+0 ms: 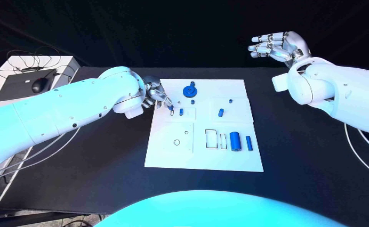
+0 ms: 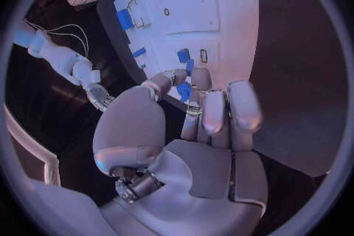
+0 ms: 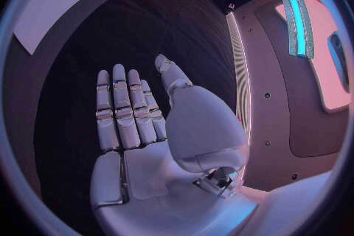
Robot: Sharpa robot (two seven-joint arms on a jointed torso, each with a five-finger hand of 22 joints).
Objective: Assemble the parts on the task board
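The white task board (image 1: 231, 159) lies in the middle of the black table. My left hand (image 1: 156, 95) hovers over the board's left edge and pinches a small blue part (image 2: 183, 91) between thumb and fingertips, just beside a short blue peg (image 1: 181, 111) that stands in the board. Also on the board are a round blue piece (image 1: 190, 91), a small blue piece (image 1: 221, 112), a blue cylinder (image 1: 235, 141) and a thin blue pin (image 1: 248, 142). My right hand (image 1: 280, 46) is raised off the board's far right corner, palm (image 3: 147, 171) bare and holding nothing.
A pale box with a mouse (image 1: 39, 83) and cables sits at the table's far left corner. Rectangular slots (image 1: 210, 138) and a small ring hole (image 1: 177, 142) mark the board's near half.
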